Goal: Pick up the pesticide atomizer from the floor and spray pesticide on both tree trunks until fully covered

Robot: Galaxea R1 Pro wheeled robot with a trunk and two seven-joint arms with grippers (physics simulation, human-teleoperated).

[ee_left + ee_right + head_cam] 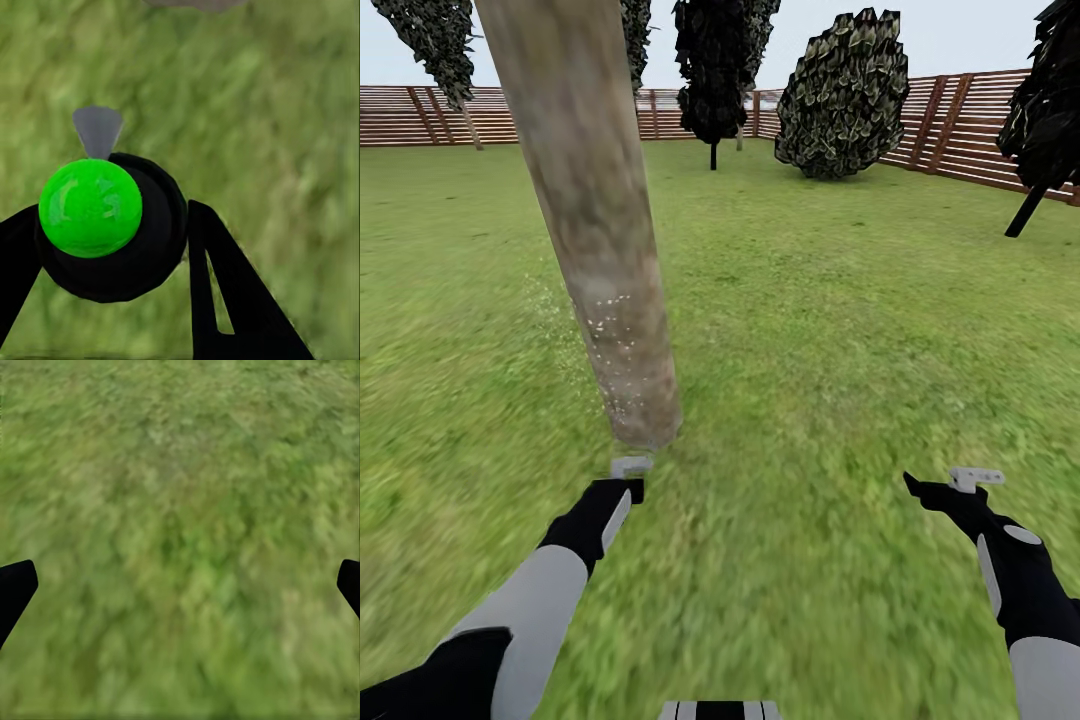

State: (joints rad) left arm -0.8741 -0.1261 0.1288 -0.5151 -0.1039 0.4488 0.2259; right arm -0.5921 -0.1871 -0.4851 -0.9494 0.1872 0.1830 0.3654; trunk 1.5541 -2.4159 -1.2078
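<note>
Clamped between the black fingers of the left gripper (pixel 112 247) is the pesticide atomizer (pixel 112 225), its bright green dot and grey nozzle showing in the left wrist view; in the head view it sits low, just before the foot of the thick mottled tree trunk (pixel 595 230). White specks of pesticide (pixel 610 340) dot the trunk's lower part. Off to the right, the right gripper (pixel 950 485) hangs over the lawn (pixel 810 330) with fingers spread and nothing between them.

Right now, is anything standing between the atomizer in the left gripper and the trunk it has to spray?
Nothing visible. The left gripper holds the pesticide atomizer just short of the tree trunk, and white pesticide specks already dot the bark.
</note>
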